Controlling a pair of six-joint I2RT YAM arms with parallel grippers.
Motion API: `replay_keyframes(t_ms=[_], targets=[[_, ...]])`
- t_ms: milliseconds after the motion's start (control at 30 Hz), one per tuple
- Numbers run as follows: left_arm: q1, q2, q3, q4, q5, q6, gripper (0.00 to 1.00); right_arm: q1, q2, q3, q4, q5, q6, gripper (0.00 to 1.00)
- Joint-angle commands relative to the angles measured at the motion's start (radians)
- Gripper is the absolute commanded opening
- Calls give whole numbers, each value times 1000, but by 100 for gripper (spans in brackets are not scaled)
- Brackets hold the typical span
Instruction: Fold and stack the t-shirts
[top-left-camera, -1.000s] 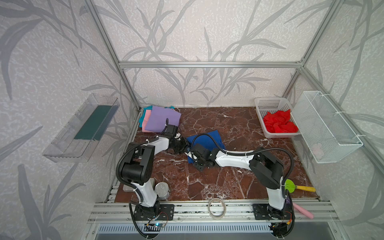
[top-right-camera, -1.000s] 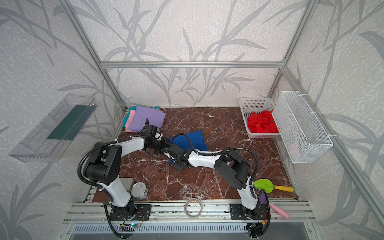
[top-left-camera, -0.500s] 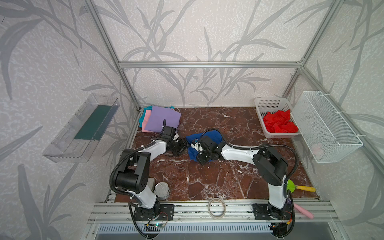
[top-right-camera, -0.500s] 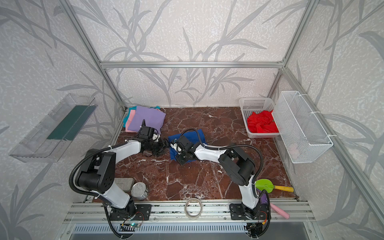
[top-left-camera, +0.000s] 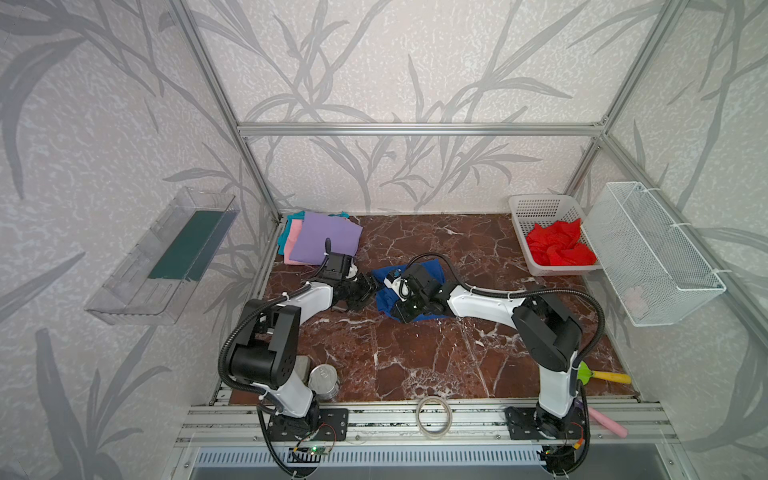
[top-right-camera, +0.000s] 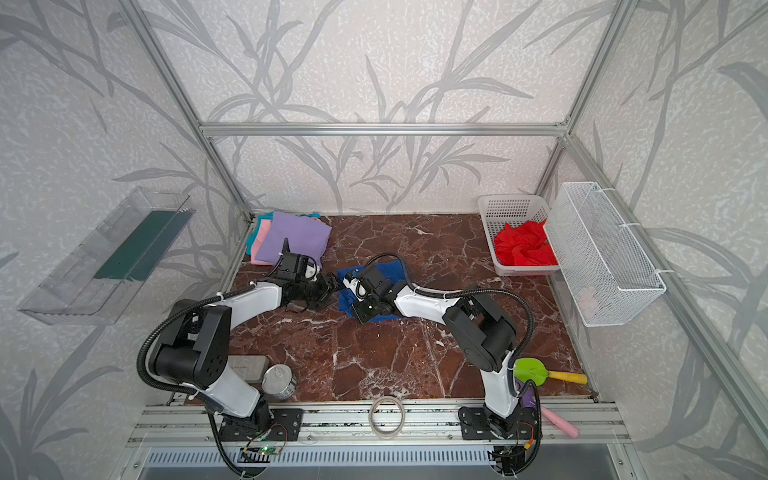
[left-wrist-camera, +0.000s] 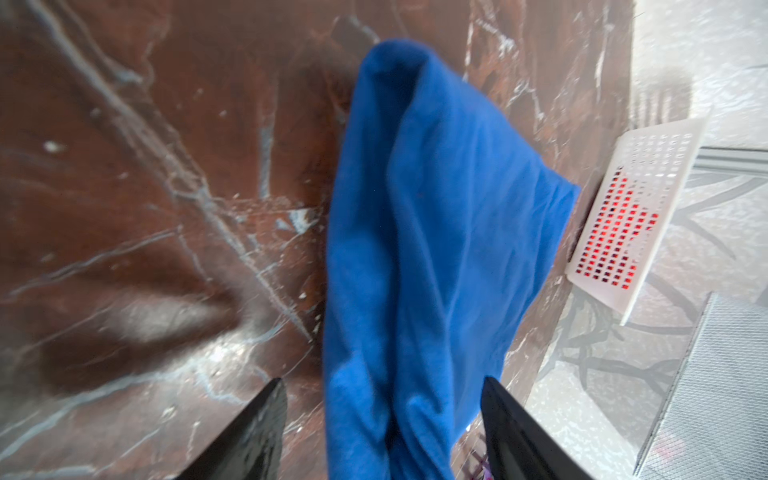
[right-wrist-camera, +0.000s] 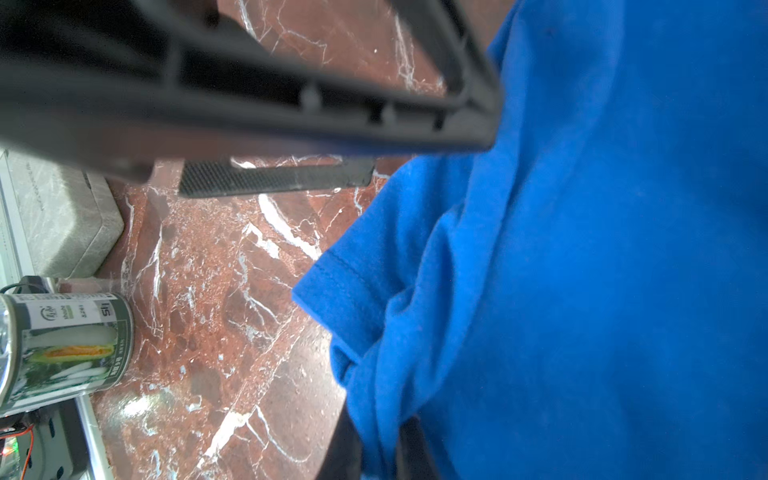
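Near the pile (top-left-camera: 324, 237), your right gripper (right-wrist-camera: 376, 449) pinches the blue shirt (left-wrist-camera: 436, 249); the left gripper (left-wrist-camera: 382, 386) is spread. Carry it over flat.

The blue t-shirt (left-wrist-camera: 436, 249) is seen in plain royal blue. The table (top-left-camera: 415, 353) is patterned as red-brown marble, veined in white. At far left, a lavender t-shirt (top-left-camera: 324, 237), a pink t-shirt (top-left-camera: 294, 237) and a teal t-shirt (top-left-camera: 283, 239) are shown. At far right, a bright red t-shirt (top-left-camera: 557, 247) is seen in a white perforated basket (top-left-camera: 536, 205). The walls (top-left-camera: 415, 62) are covered in pale grey with darker grey leaf sprays. At near right, a green scoop (top-right-camera: 530, 370) with a yellow handle and a pink stick (top-right-camera: 559, 422) are seen. The can (right-wrist-camera: 70, 340) is labelled in white and dark green with a yellow corn cob.
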Motion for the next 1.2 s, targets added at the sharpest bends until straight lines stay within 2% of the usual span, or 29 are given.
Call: replay_keyframes(t_ms=[0, 200, 267, 333, 400, 500, 533, 600, 633, 700, 800, 867, 967, 1033, 1167], targets=[[-11, -3, -31, 90, 7, -68, 75, 4, -45, -8, 28, -23, 13, 0], [-43, 108, -39, 186, 32, -124, 75, 4, -45, -6, 34, -29, 20, 0], [-48, 131, -39, 222, 46, -144, 70, 4, -50, -11, 35, -30, 22, 0], [-52, 145, -38, 244, 49, -155, 56, 4, -53, -16, 36, -31, 22, 0], [-53, 149, -36, 259, 48, -162, 29, 4, -56, -20, 38, -32, 22, 0], [-53, 160, -18, 246, 36, -158, 0, 4, -60, -30, 42, -37, 23, 0], [-52, 165, -6, 234, 31, -153, 0, 4, -59, -32, 43, -40, 24, 2], [-42, 186, 36, 206, 29, -129, 0, 4, -67, -37, 36, -46, 32, 28], [-37, 199, 64, 182, 27, -115, 0, 3, -79, -47, 34, -46, 37, 36], [-24, 239, 158, 89, 20, -64, 0, 5, -129, -86, 59, -38, 55, 45], [-7, 311, 354, -105, 29, 59, 0, 2, -220, -129, 58, -5, 63, 50], [-2, 385, 551, -327, 16, 212, 0, -1, -289, -158, 53, 22, 64, 51], [6, 496, 848, -622, -72, 399, 0, -3, -377, -225, 70, 87, 46, 51], [22, 558, 1007, -748, -128, 467, 0, -10, -423, -263, 62, 130, 34, 51], [71, 644, 1271, -908, -201, 514, 0, -50, -472, -322, 44, 150, 34, 51]])
